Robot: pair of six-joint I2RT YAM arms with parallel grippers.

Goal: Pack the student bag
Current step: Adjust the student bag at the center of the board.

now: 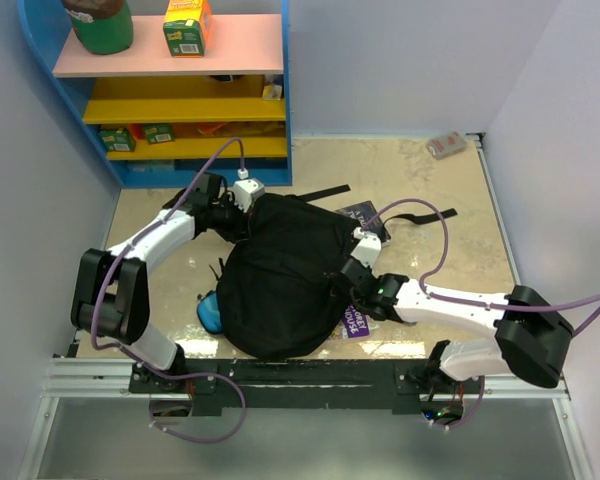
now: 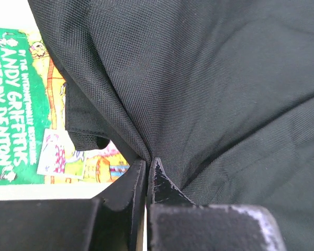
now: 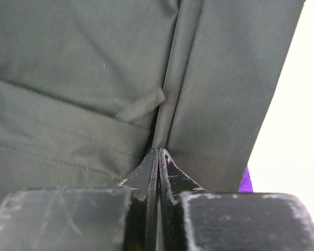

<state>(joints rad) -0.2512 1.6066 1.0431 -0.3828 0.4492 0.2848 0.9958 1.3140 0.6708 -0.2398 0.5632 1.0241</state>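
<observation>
left hand point(image 2: 148, 163) and right hand point(image 3: 158, 152) each pinch fabric of the student bag point(image 1: 280, 285), which partly hides a green book point(image 2: 15, 104).

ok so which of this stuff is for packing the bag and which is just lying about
Job, likely: student bag, left gripper and right gripper both pinching its fabric, green book, purple book, blue pencil case.
Lying about: blue shelf unit, juice carton, green jar, small reddish object in far corner.
</observation>
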